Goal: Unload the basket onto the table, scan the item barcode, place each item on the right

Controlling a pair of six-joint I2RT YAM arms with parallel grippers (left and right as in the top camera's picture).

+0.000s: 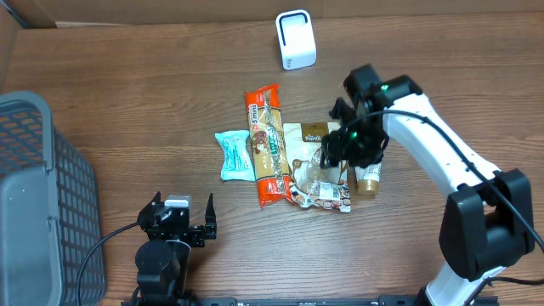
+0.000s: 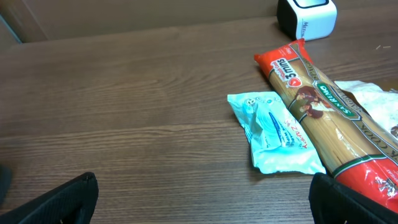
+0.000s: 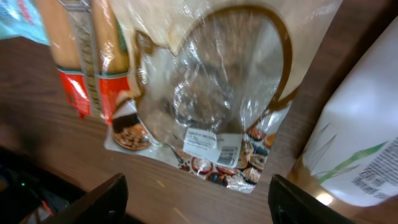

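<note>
A white barcode scanner stands at the table's far side. Mid-table lie a teal packet, a long pasta pack, a clear snack bag and a bottle on its side. My right gripper hovers over the snack bag and bottle, open and holding nothing. In the right wrist view the snack bag fills the middle, its barcode label facing up, with the bottle to the right. My left gripper rests open near the front edge, apart from the items.
A grey plastic basket stands at the left edge. The left wrist view shows the teal packet, the pasta pack and the scanner ahead to the right.
</note>
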